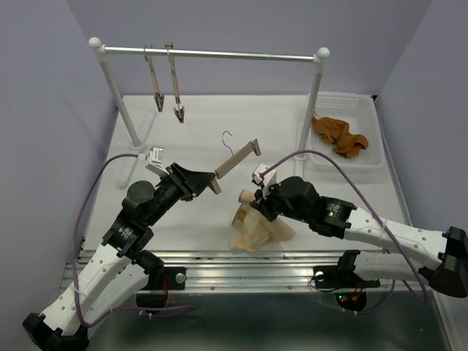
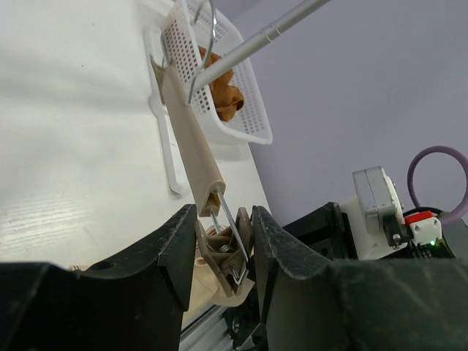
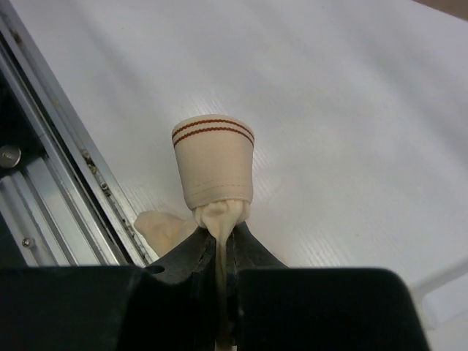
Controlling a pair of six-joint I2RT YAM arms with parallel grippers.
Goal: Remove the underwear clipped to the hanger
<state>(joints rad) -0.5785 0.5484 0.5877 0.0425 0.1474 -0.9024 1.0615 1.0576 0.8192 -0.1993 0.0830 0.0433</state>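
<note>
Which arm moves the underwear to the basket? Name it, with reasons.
Right, probably. The right tool is shut on the underwear, and the basket is on that side. The left tool holds the hanger.

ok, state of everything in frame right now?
hanger: off the rail, tilted, far clip bare
underwear: bunched, lower part heaped on the table
left gripper: shut on the hanger's near end
right gripper: shut on the underwear
orange-brown cloth: crumpled in the basket
spare hangers: two, hanging on the rail
</note>
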